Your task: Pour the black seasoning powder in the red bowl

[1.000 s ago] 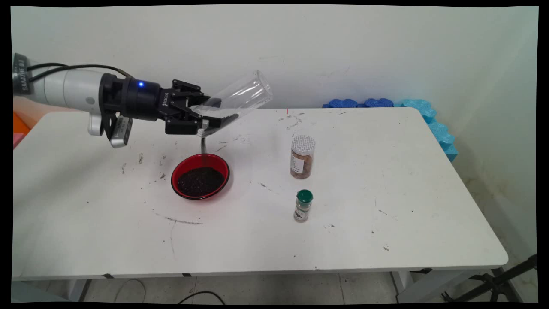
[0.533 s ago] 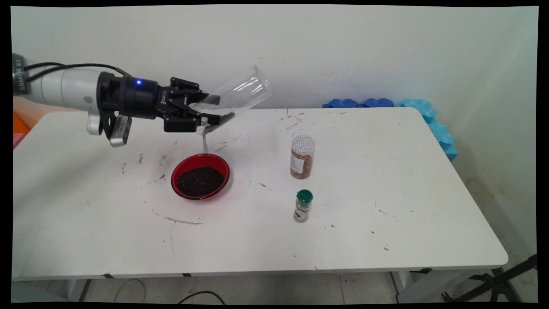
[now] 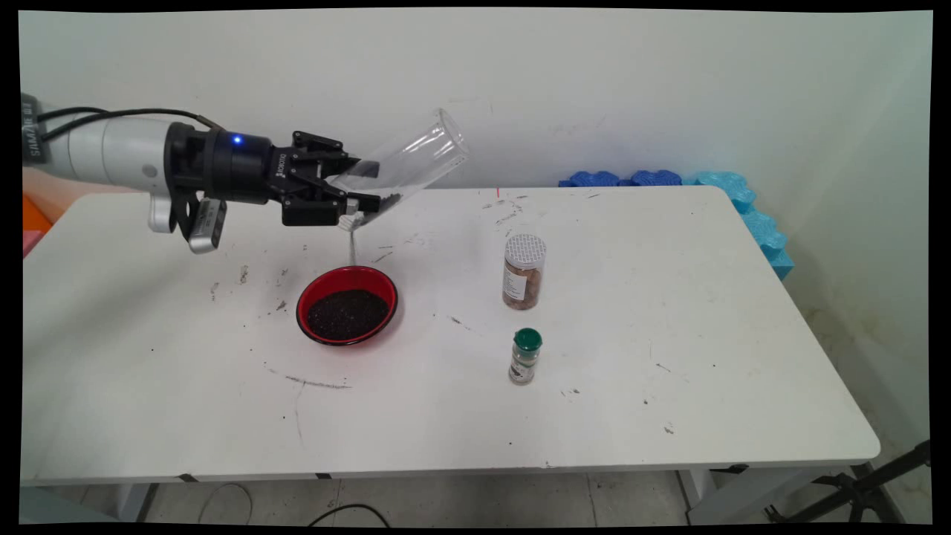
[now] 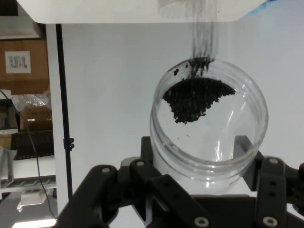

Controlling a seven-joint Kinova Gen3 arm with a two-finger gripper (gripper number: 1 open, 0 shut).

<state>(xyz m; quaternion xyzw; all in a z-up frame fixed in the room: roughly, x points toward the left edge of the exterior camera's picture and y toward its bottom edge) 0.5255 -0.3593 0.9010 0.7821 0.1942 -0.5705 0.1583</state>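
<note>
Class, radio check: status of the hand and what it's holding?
Hand shut on clear jar, tilted. Dark grains streaming into red bowl below. Nothing between.

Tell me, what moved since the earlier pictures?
The pincer, gripping the clear jar, lifted slightly, tipping the jar's base higher; fewer dark grains remain inside. The red bowl and two spice jars stayed put.

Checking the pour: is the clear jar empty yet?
No. Clear jar, tilted in the claw, holds dark grains at its mouth.
</note>
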